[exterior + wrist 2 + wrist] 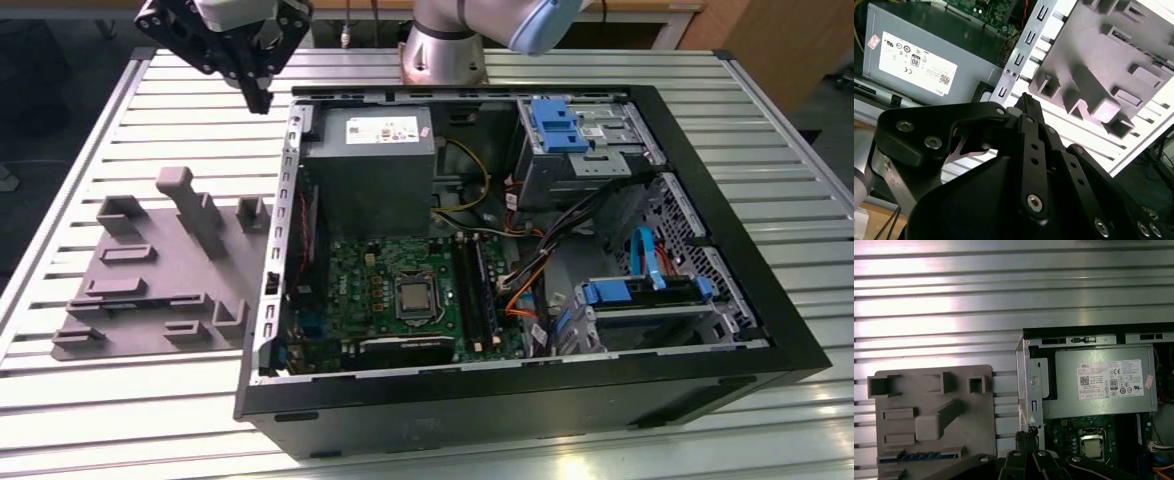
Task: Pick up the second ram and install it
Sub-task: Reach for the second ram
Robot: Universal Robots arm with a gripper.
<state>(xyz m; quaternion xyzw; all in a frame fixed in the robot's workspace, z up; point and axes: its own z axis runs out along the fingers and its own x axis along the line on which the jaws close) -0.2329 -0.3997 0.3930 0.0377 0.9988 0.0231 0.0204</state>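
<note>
Grey fixture plate [147,270]: matte moulded slab with upright posts and shallow pockets, on the ribbed aluminium table [120,400], just beside the open black computer case [534,405].
Second ram [919,456]: thin, flat blue-green strip lying in a pocket of the plate, in the first wrist view.
Gripper [258,98]: black jointed links; fingers pressed together to a point, nothing between them; above the table near the case's corner, well apart from the ram.
Power supply [367,160]: smooth grey metal box, white label.
</note>
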